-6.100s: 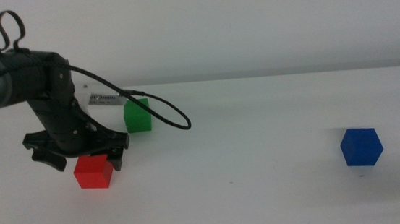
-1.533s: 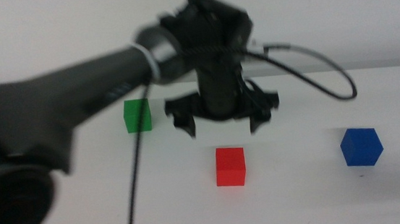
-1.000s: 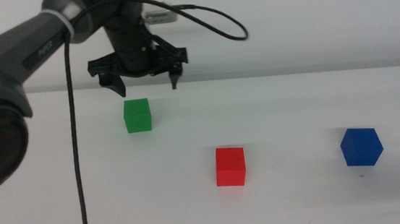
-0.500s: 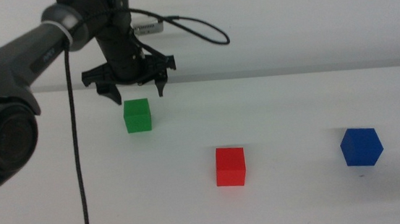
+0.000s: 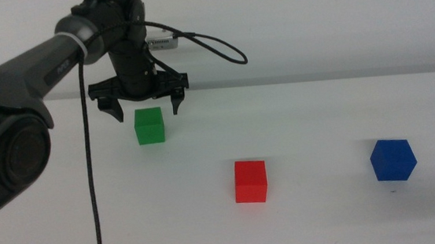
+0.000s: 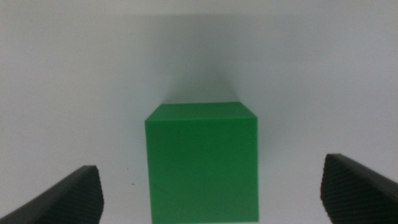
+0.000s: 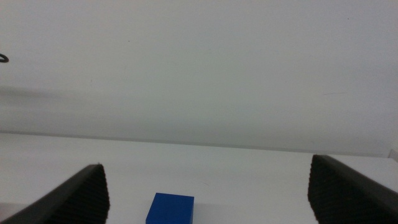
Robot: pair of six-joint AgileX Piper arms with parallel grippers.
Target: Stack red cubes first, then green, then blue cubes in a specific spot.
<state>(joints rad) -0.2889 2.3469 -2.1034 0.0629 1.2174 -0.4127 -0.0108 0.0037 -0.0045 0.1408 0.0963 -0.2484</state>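
The green cube (image 5: 149, 126) sits at the back left of the white table and fills the middle of the left wrist view (image 6: 202, 162). My left gripper (image 5: 143, 109) hangs open just above it, one jaw to each side, touching nothing. The red cube (image 5: 250, 181) stands alone near the table's centre, on bare white tabletop. The blue cube (image 5: 392, 160) rests at the right and shows low in the right wrist view (image 7: 170, 208). My right gripper (image 7: 205, 199) is open and empty, back from the blue cube, and out of the middle view.
The left arm (image 5: 24, 72) reaches in from the left with its black cable (image 5: 90, 180) hanging down over the table's left side. A pale wall stands behind the table's far edge (image 5: 316, 81).
The left gripper has let go of the red cube at the table's centre, moved back left, and come down over the green cube. The cubes have not moved in the last second.
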